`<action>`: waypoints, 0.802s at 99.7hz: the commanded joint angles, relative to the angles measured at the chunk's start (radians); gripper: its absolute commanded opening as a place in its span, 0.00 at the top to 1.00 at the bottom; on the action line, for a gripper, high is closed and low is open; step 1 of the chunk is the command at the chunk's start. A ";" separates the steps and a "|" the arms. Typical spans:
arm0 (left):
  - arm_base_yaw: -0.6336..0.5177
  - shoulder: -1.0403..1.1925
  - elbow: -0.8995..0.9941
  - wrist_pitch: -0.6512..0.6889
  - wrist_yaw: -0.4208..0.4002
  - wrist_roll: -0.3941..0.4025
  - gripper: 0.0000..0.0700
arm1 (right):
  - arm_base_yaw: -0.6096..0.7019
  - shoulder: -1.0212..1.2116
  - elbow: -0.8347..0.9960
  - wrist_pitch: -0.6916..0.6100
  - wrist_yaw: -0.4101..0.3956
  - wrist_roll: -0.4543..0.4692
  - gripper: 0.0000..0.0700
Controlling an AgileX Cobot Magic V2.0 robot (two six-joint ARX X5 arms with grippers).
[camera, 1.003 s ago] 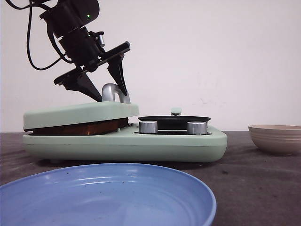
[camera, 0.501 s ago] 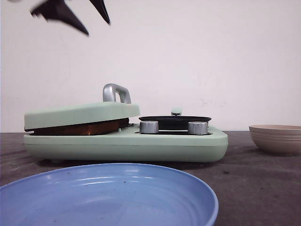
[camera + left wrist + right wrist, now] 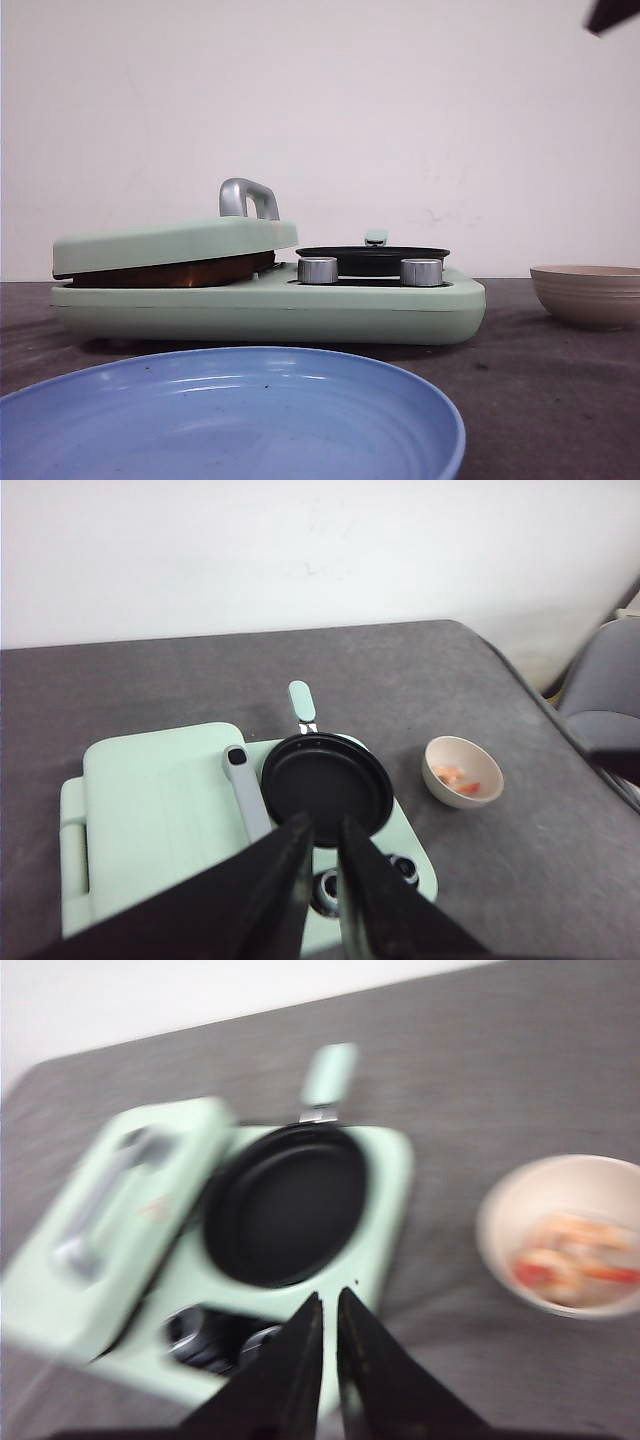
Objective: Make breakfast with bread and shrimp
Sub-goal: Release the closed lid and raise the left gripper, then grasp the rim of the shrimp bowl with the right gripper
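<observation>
My left gripper [image 3: 320, 865] has matte black, wedge-shaped fingers tapering to narrow tips. My right gripper [image 3: 329, 1345] looks identical, black and pointed.

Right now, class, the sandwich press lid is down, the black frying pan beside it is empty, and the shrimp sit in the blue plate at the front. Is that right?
Not quite: the blue plate is empty. The shrimp lie in the beige bowl, as the right wrist view shows. The rest stands: the press lid is down and the black pan is empty.
</observation>
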 commanded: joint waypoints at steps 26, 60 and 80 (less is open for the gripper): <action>-0.006 -0.151 0.019 -0.031 -0.003 0.026 1.00 | -0.280 0.224 0.006 -0.025 -0.051 0.041 0.89; -0.048 -0.156 0.019 -0.035 -0.004 0.054 1.00 | -0.298 0.534 0.006 0.048 -0.082 0.079 0.71; -0.051 -0.145 0.019 -0.037 -0.003 0.053 1.00 | -0.304 0.607 0.006 0.171 -0.121 0.164 0.72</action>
